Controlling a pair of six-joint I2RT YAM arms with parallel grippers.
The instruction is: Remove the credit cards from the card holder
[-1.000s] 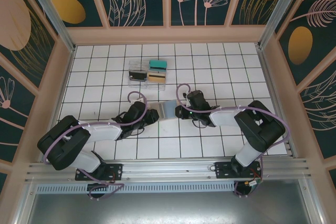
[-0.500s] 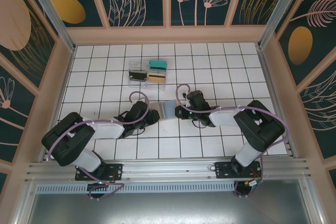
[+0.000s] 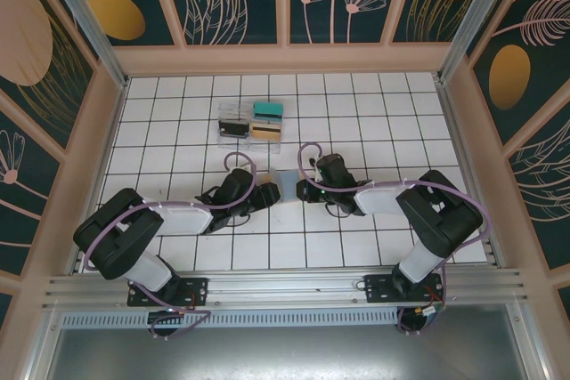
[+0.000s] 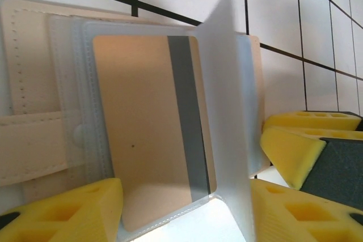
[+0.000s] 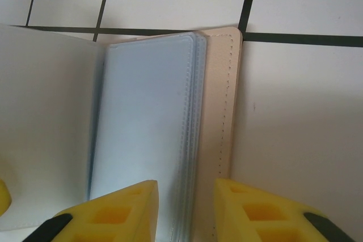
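The tan card holder (image 3: 278,184) lies open on the tiled floor between both grippers. In the left wrist view a tan-gold credit card (image 4: 142,123) with a grey stripe sits inside a clear sleeve of the card holder (image 4: 28,83), and another clear sleeve (image 4: 227,100) stands upright beside it. My left gripper (image 4: 184,196) is open, its yellow fingers wide on either side of that sleeve and card. My right gripper (image 5: 186,196) rests on the holder's right half (image 5: 218,111), jaws a little apart over the sleeve edges, pinching nothing.
A clear compartment tray (image 3: 251,122) stands farther back, holding a teal card (image 3: 267,110), a black card (image 3: 233,126) and a tan-gold card (image 3: 264,131). Wooden walls ring the tiled floor. White tiles lie bare to the left, right and front.
My left gripper has opened wider and slid right, closer over the card holder. The right gripper has stayed put.
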